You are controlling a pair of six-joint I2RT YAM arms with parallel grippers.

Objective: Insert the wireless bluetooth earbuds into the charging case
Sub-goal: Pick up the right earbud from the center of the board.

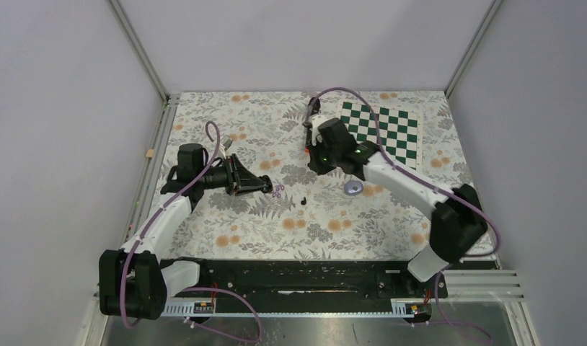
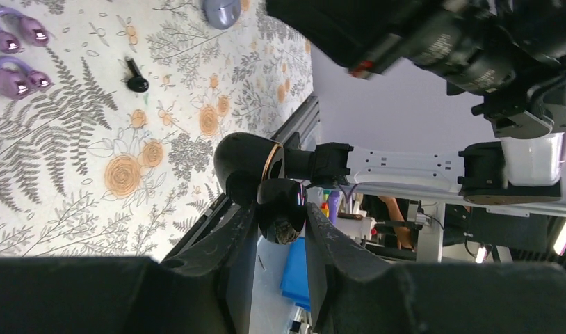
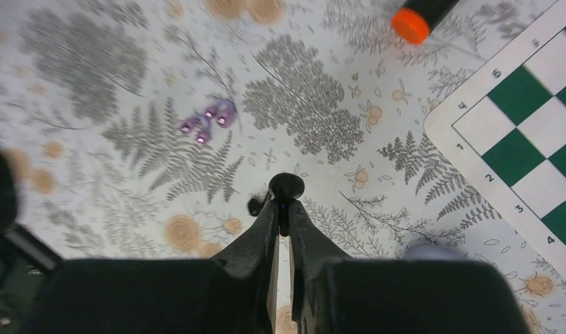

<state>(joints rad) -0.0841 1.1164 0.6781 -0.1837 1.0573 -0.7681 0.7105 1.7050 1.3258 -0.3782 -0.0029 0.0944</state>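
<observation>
Top external view shows you a fern-and-flower tablecloth between pale grey walls, a green-and-white chessboard mat at its far right corner. Left of that mat your right gripper pinches a black earbud by its stem. Further left of the mat, pale purple earbuds and a second black earbud lie loose on the tablecloth, and your left gripper is clamped on the black charging case.

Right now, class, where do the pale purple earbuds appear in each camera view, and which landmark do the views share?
Top external: pale purple earbuds, near the picture's centre.
Left wrist: top-left corner.
Right wrist: upper left of centre.
Shared landmark: the loose black earbud lying close by, in all three views.
</observation>
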